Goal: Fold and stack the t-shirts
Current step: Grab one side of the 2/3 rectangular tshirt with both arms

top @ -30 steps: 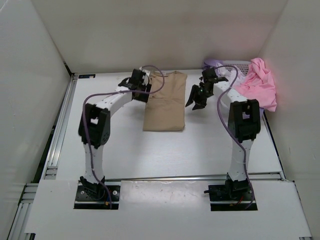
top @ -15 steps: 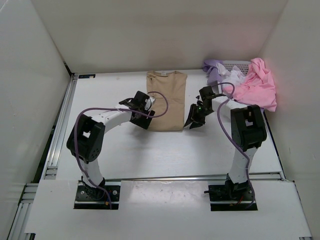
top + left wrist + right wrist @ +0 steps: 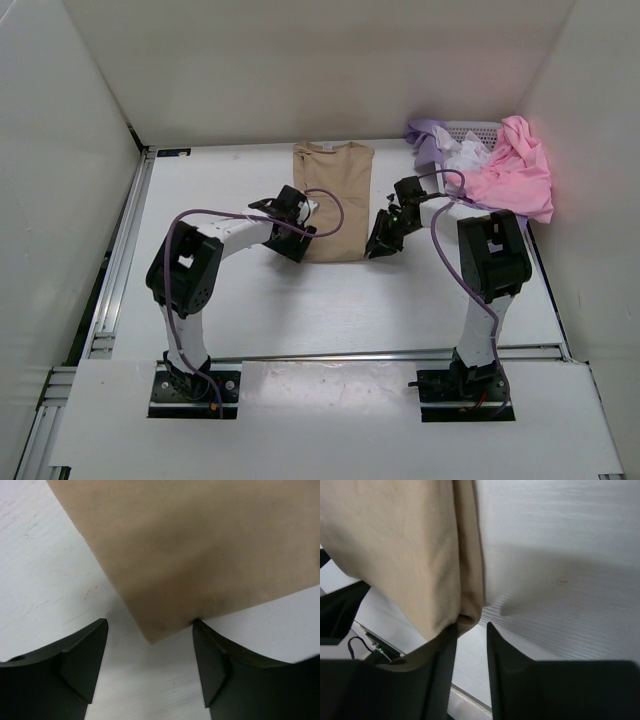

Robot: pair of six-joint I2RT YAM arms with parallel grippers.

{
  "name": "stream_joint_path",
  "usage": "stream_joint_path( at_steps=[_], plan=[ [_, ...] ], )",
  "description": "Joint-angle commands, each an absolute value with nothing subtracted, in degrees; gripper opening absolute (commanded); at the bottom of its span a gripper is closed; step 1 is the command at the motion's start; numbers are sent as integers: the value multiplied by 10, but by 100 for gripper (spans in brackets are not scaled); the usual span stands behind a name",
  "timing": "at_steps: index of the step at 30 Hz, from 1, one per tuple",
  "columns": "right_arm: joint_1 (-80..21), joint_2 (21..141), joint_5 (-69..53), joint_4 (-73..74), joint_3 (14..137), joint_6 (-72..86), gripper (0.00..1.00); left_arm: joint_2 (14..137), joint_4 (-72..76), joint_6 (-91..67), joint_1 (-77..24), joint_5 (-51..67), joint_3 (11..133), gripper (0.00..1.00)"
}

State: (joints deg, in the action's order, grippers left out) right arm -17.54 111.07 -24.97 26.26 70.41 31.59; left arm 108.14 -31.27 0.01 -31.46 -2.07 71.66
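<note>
Left tool [image 3: 150, 624] is wide open, its 2 jaws straddling the near left corner of the folded tan t-shirt [image 3: 335, 195], which lies flat on the counter [image 3: 330, 300]. Right tool [image 3: 471, 627] sits at the near right corner, jaws narrowly apart, cloth at their mouth. The pink t-shirt [image 3: 515, 165] is heaped far right.

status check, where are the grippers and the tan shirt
Left gripper open, straddling near left corner of tan t-shirt. Right gripper narrow at near right corner, grip unclear. Shirt folded flat on table. Nothing blocking.
</note>
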Motion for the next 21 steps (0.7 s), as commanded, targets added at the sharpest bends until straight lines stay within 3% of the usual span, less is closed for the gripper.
stream_joint_path(
  at_steps=[1, 4, 6, 9, 14, 15, 17, 18, 19, 21],
  plan=[
    [-176, 1125, -272, 242, 703, 334, 30, 1078, -307, 0, -316, -3, 737, 74],
    [-176, 1125, -272, 242, 692, 334, 11, 1084, -307, 0, -316, -3, 737, 60],
    [-176, 1120, -264, 256, 686, 327, 1, 1084, -307, 0, -316, 4, 732, 41],
    [-176, 1102, -247, 284, 672, 308, 1, 1084, -307, 0, -321, 4, 722, 10],
    [-176, 1058, -218, 299, 629, 288, 1, 1056, -307, 0, -327, 4, 701, 10],
    [-176, 1050, -235, 294, 628, 276, 2, 1056, -307, 0, -327, 4, 692, 10],
    [-181, 1021, -254, 265, 615, 261, 16, 1041, -307, 0, -332, 4, 683, 11],
    [-187, 1011, -254, 258, 615, 256, 28, 1041, -307, 0, -338, 4, 675, 12],
    [-201, 998, -254, 252, 615, 247, 47, 1035, -307, 0, -345, 4, 675, 12],
    [-214, 998, -230, 246, 629, 247, 55, 1035, -307, 0, -351, 4, 668, 12]
  ],
)
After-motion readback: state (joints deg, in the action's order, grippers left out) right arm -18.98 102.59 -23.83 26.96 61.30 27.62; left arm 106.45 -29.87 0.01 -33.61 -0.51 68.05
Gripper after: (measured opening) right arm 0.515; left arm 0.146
